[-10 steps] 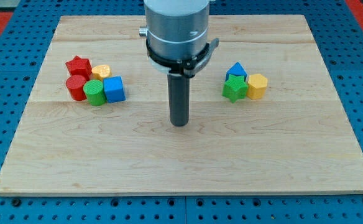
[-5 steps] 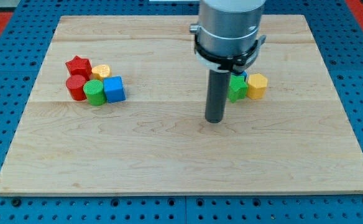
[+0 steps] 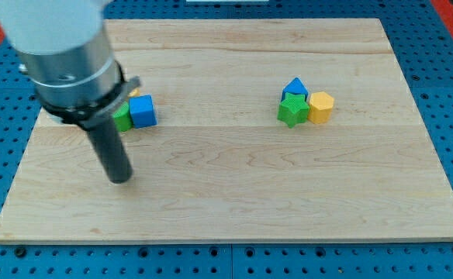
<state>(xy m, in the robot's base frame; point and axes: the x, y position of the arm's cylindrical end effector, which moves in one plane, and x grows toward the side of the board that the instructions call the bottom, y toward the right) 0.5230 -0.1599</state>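
My tip (image 3: 120, 180) rested on the wooden desk (image 3: 234, 194) toward the view's left, below a cluster of blocks and touching none of them. There was no pincer on this arm, only the straight dark rod, so no open or closed state applied.

Nearest to my tip, up and slightly to the view's right, stood the blue cube (image 3: 143, 111), with the green block (image 3: 122, 119) touching its left side; most of the green block was hidden behind the rod and the arm's grey body (image 3: 63, 54). A sliver of a yellow block (image 3: 136, 92) showed just above the blue cube. Whatever else lay in that cluster was covered by the arm.

Well apart, toward the view's right, another group sat close together: a green star (image 3: 292, 110), a blue block (image 3: 295, 87) touching it from above, and a yellow hexagonal block (image 3: 320, 107) just beside the star's right.
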